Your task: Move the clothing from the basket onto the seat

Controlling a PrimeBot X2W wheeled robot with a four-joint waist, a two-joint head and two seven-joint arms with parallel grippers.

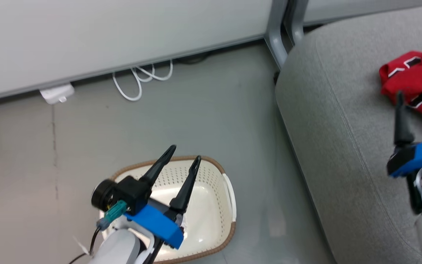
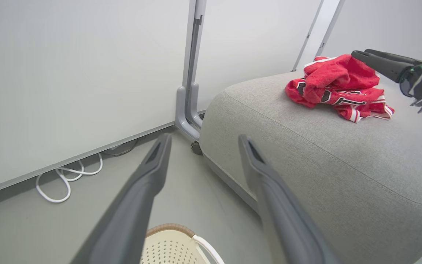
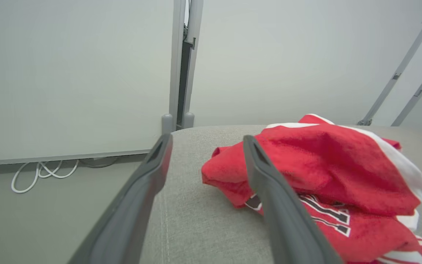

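Your left gripper (image 1: 186, 152) hangs spread and empty over the basket (image 1: 211, 176). Your right gripper (image 1: 416, 92), spread too, hovers by the clothing (image 1: 412, 73) on the seat (image 1: 343, 128).

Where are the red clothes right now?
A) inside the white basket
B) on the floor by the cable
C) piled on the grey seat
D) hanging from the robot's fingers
C: the clothes lie in a heap on the seat, the basket shows no red, and the right fingers are spread open, gripping nothing.
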